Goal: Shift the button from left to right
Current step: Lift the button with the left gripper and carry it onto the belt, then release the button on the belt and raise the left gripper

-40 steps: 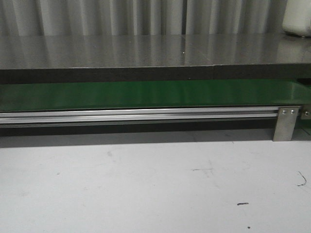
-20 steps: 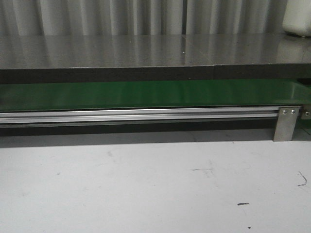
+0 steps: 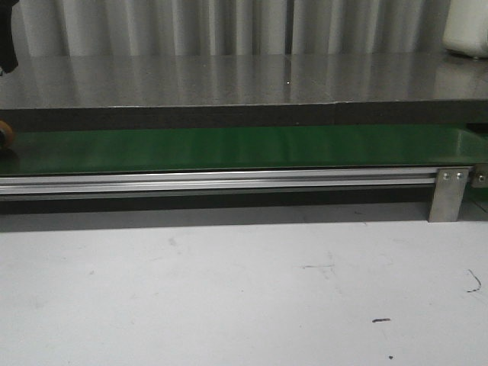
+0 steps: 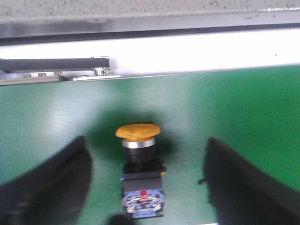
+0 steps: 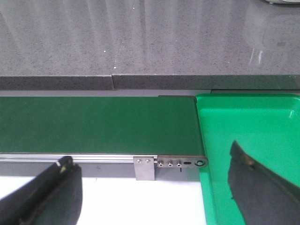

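The button point(image 4: 142, 176), a black boxy body with an orange round cap point(image 4: 138, 131), rests on the green belt point(image 4: 243, 108). My left gripper point(image 4: 146, 154) is open, with one black finger point(image 4: 51, 187) on each side of the button and a gap between each and the button. In the front view the orange cap point(image 3: 6, 134) shows at the far left edge of the belt point(image 3: 244, 149), under a black part of the left arm point(image 3: 6, 38). My right gripper point(image 5: 150, 187) is open and empty by the belt's right end point(image 5: 117, 124).
A bright green tray point(image 5: 253, 122) adjoins the belt's right end. An aluminium rail point(image 3: 229, 181) with a metal bracket point(image 3: 448, 192) runs along the belt's front. A grey stone counter point(image 3: 244, 80) lies behind it, with a white container point(image 3: 467, 27) at the far right.
The orange cap and a black part of the left arm have come into the front view at its far left edge. Nothing else has moved.
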